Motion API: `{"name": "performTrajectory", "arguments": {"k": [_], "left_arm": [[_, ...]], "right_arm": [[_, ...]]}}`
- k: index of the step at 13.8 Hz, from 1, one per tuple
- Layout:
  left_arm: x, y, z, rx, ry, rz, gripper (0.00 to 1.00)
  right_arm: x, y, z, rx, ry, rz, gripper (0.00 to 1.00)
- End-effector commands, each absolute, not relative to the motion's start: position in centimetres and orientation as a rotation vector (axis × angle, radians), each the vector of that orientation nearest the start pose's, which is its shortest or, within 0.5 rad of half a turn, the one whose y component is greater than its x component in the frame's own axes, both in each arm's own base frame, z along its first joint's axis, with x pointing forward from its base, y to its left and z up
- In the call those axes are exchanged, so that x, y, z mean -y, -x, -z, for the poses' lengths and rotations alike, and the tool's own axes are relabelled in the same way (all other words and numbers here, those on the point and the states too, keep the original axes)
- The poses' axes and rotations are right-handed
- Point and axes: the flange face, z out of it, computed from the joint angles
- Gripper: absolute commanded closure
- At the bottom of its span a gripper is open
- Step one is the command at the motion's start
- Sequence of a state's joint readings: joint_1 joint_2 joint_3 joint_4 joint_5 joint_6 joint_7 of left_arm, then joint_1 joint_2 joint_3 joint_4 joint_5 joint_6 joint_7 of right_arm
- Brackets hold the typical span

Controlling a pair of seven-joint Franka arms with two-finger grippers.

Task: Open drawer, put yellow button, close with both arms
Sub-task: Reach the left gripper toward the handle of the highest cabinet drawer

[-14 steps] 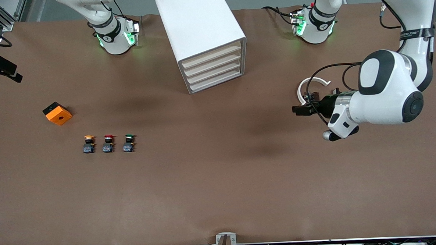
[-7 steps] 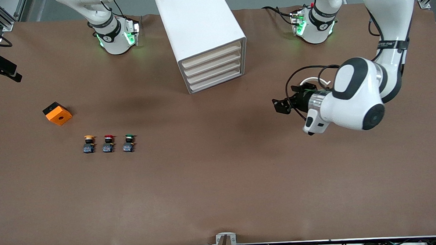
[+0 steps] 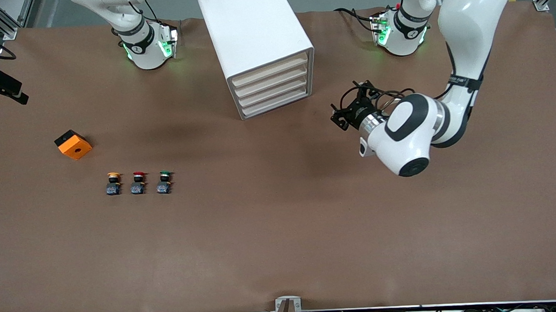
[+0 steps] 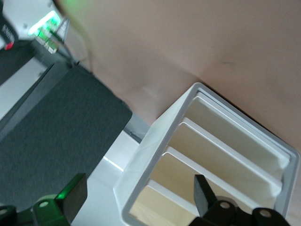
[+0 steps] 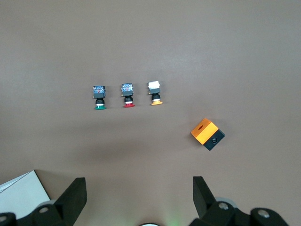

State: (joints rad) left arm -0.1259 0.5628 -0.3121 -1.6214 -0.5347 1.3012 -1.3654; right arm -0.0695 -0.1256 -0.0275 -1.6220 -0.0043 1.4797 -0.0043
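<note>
The white cabinet [image 3: 257, 44] stands at the table's far middle, and its uppermost drawer [image 3: 269, 71] is closed. The yellow button [image 3: 114, 183] stands in a row with two others toward the right arm's end; it also shows in the right wrist view [image 5: 155, 93]. My left gripper [image 3: 339, 116] is open and empty, beside the cabinet's front on the left arm's side; its wrist view [image 4: 139, 181] shows the cabinet [image 4: 136, 165] close ahead. My right gripper [image 5: 138, 181] is open and empty, high over the table, at the left edge of the front view.
A red-capped button [image 3: 138, 182] and a green-capped button [image 3: 165, 181] stand beside the yellow one. An orange and black box [image 3: 73, 144] lies farther from the front camera than the buttons, toward the right arm's end.
My left arm has swung from the left arm's end of the table toward the cabinet's front, still open. The right arm and the buttons have not moved.
</note>
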Motion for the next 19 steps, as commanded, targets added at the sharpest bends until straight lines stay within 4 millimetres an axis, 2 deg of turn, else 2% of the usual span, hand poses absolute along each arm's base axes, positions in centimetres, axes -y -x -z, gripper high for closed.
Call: {"name": "performTrajectory", "arguments": {"k": [1,4,5,6,7,8,9,11,14,16,19], "left_arm": [[30.6,-50.9,-29.6,1.279,2.021,-1.54,0.0],[31.9,-51.2,-27.3,1.4,1.725,-1.559,0.0],[32.3,-51.0,-26.5,1.425,1.632,-1.571,0.0],[32.5,-50.8,-25.9,1.444,1.559,-1.568,0.0],[32.7,-50.6,-25.6,1.457,1.505,-1.554,0.0],[33.0,-50.3,-25.4,1.461,1.46,-1.53,0.0],[33.2,-50.1,-25.0,1.474,1.392,-1.51,0.0],[33.9,-49.3,-23.9,1.475,1.261,-1.473,0.0],[35.0,-48.3,-23.5,1.442,1.174,-1.46,0.0],[36.1,-47.9,-22.8,1.431,1.138,-1.439,0.0],[37.5,-46.7,-22.0,1.409,1.121,-1.408,0.0]], "right_arm": [[4.8,-49.5,-66.4,-0.13,3.154,-0.013,0.0],[5.0,-49.8,-67.2,-0.141,3.154,0.008,0.0],[5.2,-50.0,-66.7,-0.148,3.152,-0.042,0.0],[5.4,-51.2,-64.1,-0.154,3.143,-0.13,0.0],[5.5,-54.9,-57.3,-0.169,3.129,-0.334,0.0],[6.2,-56.5,-55.7,-0.169,3.092,-0.399,0.0],[6.7,-56.4,-56.6,-0.185,3.077,-0.373,0.0],[6.8,-56.5,-56.4,-0.186,3.082,-0.368,0.0],[7.1,-57.2,-56.0,-0.186,3.098,-0.333,0.0],[6.9,-57.8,-54.9,-0.179,3.104,-0.339,0.0],[6.6,-58.9,-52.0,-0.171,3.115,-0.258,0.0]]}}
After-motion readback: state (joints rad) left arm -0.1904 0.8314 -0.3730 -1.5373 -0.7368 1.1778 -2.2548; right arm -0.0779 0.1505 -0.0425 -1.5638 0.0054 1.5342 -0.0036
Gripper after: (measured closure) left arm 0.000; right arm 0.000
